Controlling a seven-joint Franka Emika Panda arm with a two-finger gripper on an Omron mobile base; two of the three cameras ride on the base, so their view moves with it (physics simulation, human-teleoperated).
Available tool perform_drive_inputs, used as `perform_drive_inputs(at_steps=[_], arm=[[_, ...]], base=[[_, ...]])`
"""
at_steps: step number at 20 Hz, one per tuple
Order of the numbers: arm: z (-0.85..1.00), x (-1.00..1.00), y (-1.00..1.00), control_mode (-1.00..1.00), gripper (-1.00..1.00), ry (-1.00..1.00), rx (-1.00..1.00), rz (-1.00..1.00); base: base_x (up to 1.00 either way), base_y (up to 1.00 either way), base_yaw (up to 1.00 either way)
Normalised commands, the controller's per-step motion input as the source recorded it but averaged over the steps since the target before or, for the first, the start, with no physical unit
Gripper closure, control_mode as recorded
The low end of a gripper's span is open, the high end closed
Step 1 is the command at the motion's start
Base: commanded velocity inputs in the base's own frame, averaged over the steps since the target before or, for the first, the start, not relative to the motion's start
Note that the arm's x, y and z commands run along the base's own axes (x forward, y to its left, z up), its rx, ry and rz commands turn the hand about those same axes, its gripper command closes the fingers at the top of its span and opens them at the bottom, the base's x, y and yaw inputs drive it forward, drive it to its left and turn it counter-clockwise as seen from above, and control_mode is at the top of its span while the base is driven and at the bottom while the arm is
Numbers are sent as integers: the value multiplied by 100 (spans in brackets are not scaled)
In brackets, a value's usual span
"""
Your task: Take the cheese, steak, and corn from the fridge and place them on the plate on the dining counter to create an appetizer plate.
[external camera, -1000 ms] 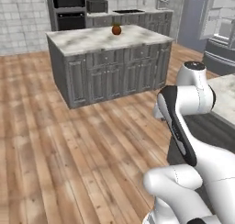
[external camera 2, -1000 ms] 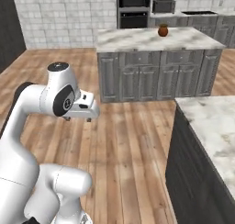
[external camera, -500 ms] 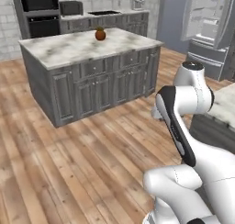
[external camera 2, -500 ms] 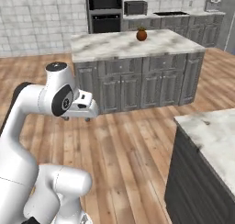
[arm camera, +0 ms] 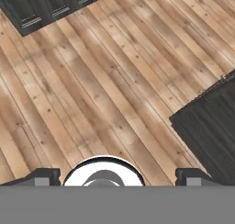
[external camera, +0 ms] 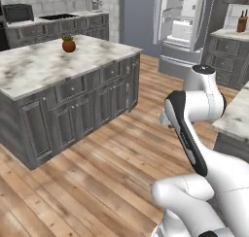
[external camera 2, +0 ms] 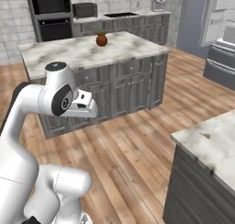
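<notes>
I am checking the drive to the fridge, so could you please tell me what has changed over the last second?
The base has turned right: the marble-topped dark island slid leftward in both base views, and the tall white fridge, door open, moved toward the centre of the left one. The arm's pose is unchanged, and the gripper stays open and empty.

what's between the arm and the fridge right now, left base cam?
Left base view: bare wooden floor runs from the arm to the fridge, whose door stands open. The marble island sits off to the left, clear of that line.
</notes>
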Motion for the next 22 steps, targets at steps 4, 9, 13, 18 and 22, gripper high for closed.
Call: perform_drive_inputs(at_steps=[4, 9, 13, 18, 22], arm=[[0, 0, 0, 100, -100, 0, 0, 0], [0, 0, 0, 100, -100, 0, 0, 0], [0, 0, 0, 100, -100, 0, 0, 0], [0, 0, 0, 100, -100, 0, 0, 0], [0, 0, 0, 100, -100, 0, 0, 0]], base=[[100, 80, -42], [100, 77, -39], [100, 63, -37], [100, 23, -38], [100, 0, -41]])
